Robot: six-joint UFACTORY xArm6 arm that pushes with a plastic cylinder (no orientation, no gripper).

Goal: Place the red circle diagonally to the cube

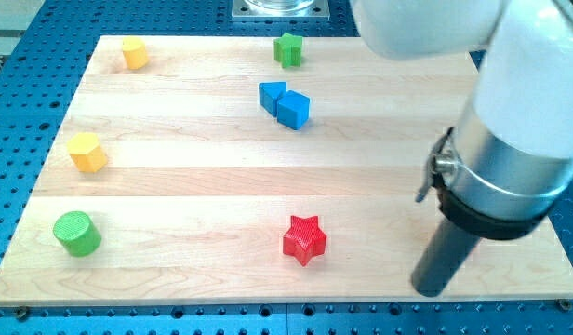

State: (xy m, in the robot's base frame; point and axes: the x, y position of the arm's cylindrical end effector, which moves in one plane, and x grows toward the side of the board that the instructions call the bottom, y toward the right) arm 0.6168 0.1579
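Note:
A blue cube (294, 110) sits on the wooden board (193, 186) right of centre near the view's top, touching a blue triangular block (272, 95) on its left. No red circle shows; the arm (510, 140) covers the board's right part. A red star (304, 239) lies near the view's bottom centre. My tip (433, 289) rests on the board at the view's lower right, well right of the red star and far below the cube.
A green star (288, 49) sits at the top centre. A yellow block (134, 53) sits at the top left. A yellow hexagon (86, 152) lies at the left. A green cylinder (76, 233) stands at the lower left.

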